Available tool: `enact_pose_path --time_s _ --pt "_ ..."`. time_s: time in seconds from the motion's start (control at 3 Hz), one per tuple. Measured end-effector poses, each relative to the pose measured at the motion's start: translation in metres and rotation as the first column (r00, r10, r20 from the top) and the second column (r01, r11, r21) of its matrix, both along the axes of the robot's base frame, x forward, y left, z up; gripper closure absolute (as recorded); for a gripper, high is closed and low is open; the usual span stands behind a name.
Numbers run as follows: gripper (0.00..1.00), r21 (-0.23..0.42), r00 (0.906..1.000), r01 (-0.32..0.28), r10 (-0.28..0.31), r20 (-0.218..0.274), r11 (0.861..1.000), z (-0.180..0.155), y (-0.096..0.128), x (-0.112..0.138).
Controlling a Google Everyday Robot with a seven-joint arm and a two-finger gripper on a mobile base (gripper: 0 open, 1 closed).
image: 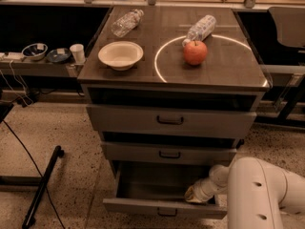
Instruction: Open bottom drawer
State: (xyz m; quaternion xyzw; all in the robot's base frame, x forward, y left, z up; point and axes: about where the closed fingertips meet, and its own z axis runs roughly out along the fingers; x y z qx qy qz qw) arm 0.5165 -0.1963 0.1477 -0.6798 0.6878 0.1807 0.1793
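The bottom drawer (164,207) is the lowest of three grey drawers in the cabinet. It stands pulled out, with its plain grey inside showing and a small black handle (167,213) on the front panel. My gripper (191,195) reaches down from the white arm (259,190) at the lower right. It sits inside the drawer's right front corner, just behind the front panel.
The mid drawer (169,152) and top drawer (170,120) sit above, slightly out. On the cabinet top are a white bowl (120,55), a red apple (195,52) and two plastic bottles (127,22) (200,28). A black stand leg (43,187) lies on the floor at left.
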Motion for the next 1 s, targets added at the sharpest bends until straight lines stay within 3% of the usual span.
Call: enact_pose_path --time_s 1.0 --pt "1.00 0.047 0.9909 -0.058 0.064 -0.119 0.997 0.008 0.001 -0.056"
